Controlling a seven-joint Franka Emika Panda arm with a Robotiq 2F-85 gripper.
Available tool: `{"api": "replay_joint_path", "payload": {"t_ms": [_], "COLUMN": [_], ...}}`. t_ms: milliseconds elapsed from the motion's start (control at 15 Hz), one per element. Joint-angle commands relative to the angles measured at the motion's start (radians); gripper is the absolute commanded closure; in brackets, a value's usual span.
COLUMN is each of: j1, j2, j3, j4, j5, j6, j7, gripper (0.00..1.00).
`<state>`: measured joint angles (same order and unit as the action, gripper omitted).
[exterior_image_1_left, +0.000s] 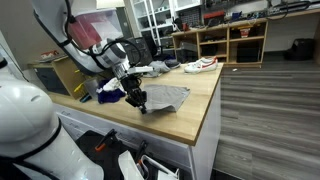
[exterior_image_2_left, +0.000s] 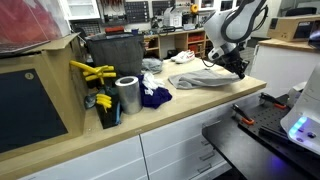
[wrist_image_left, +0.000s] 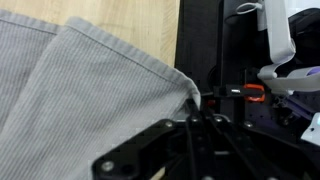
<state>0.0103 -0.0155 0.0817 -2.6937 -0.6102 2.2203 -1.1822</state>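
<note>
**Grey cloth, held by one corner, on a wooden desk**

**Position.** The grey cloth (exterior_image_1_left: 166, 97) lies spread on the desk (exterior_image_1_left: 203, 118), close to its front edge. One corner is drawn up to the gripper (exterior_image_1_left: 137, 98).

**Grip.** The gripper is clenched on that corner. The wrist view shows the hemmed edge running straight into the closed fingertips, with little fabric caught between them.

**Handling note (judgement).**
- The hold looks shallow, so a slow, even pull should suit it better than a jerk.
- Raising the corner before moving it sideways would let the cloth peel off the wood rather than drag and bunch.
- The desk edge is close, so a pull toward it could tip the loose part over the side.

**Shown only in the wrist view.** The ribbed weave, the hem, and how the corner sits in the fingertips.

**Shown only in the exterior views.**
- The cloth's full outline and the arm's lean over it.
- Its neighbours: a white shoe (exterior_image_1_left: 203, 65) further along the desk, and a blue cloth (exterior_image_2_left: 155, 97), a metal can (exterior_image_2_left: 127, 95) and yellow tools (exterior_image_2_left: 88, 72), all well apart from the gripper.
</note>
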Motion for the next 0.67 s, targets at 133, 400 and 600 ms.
{"api": "replay_joint_path", "payload": {"t_ms": [133,400,600], "j1": [0.033,0.029,0.025], "j2": [-0.090,-0.096,-0.139], "j3": [-0.011,-0.025,-0.042], "j4": [-0.100,-0.080,-0.104], "j5": [0.005,-0.004,0.001], "j6": [0.021,-0.002,-0.003], "j7": [-0.097,-0.195,-0.245], "gripper": [0.99,0.99,0.70]}}
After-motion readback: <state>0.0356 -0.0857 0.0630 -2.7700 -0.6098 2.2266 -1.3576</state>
